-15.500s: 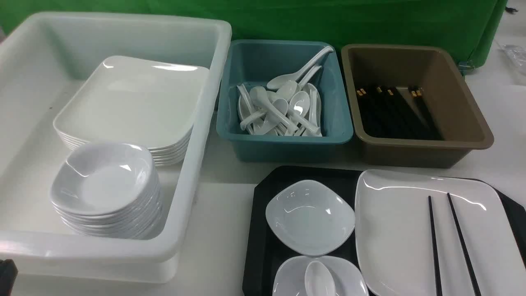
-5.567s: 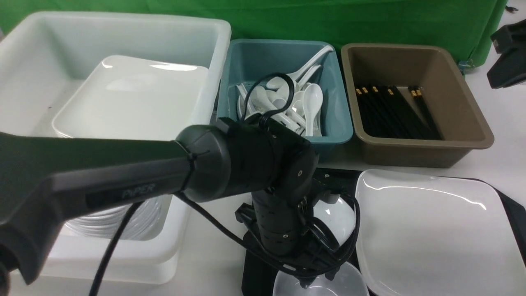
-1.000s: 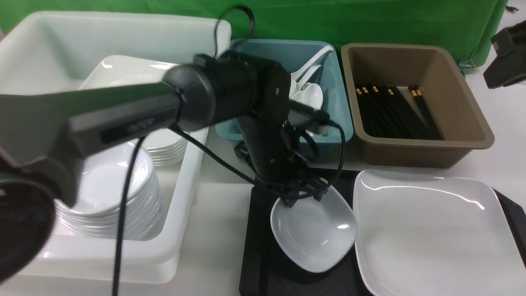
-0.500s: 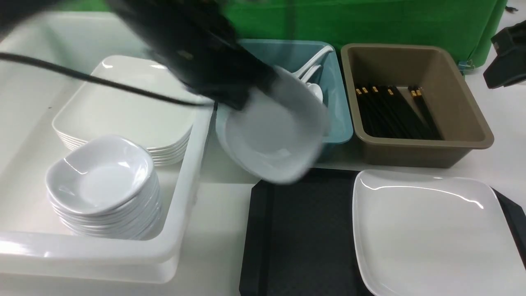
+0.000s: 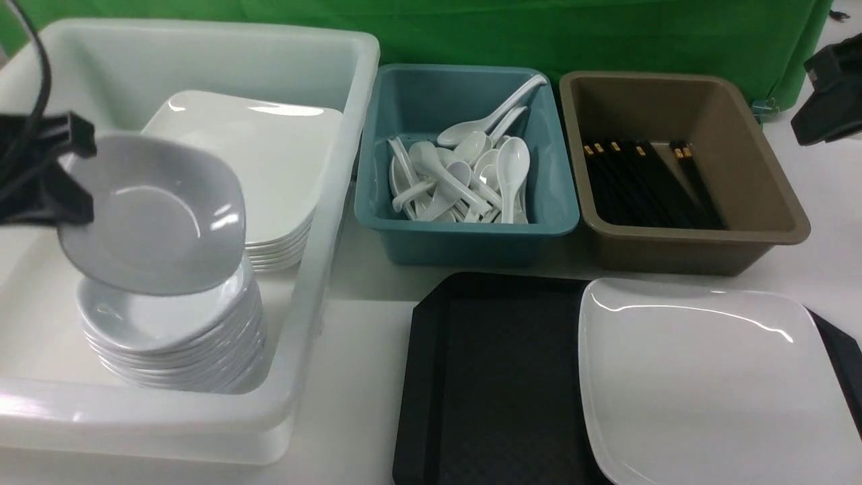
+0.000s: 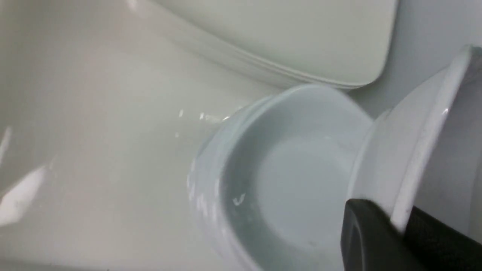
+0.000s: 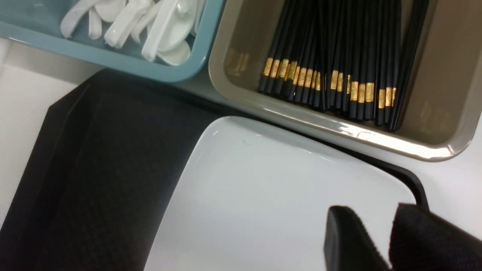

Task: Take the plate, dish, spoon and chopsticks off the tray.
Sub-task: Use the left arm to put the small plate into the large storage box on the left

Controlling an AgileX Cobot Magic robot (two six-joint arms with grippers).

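Note:
My left gripper (image 5: 67, 176) is shut on the rim of a small white dish (image 5: 155, 215), holding it tilted just above the stack of like bowls (image 5: 168, 330) in the white tub. In the left wrist view, the dish rim (image 6: 425, 150) sits pinched between the black fingers of the gripper (image 6: 399, 224). The large white plate (image 5: 707, 377) lies on the right half of the black tray (image 5: 491, 377). My right gripper (image 7: 376, 220) hovers over the plate's (image 7: 271, 195) corner, open a little and empty. Spoons (image 5: 515, 158) and black chopsticks (image 5: 646, 182) lie in the tubs.
The white tub (image 5: 316, 269) on the left also holds a stack of large plates (image 5: 269, 168). Behind the tray stand a teal tub (image 5: 471, 232) and a brown tub (image 5: 693, 249). Part of my right arm (image 5: 832, 94) shows at the far right edge.
The left gripper lifted the dish off the tray and swung it left, over the bowl stack in the white tub. The tray's left half is now bare. The right arm moved too, and is now higher up.

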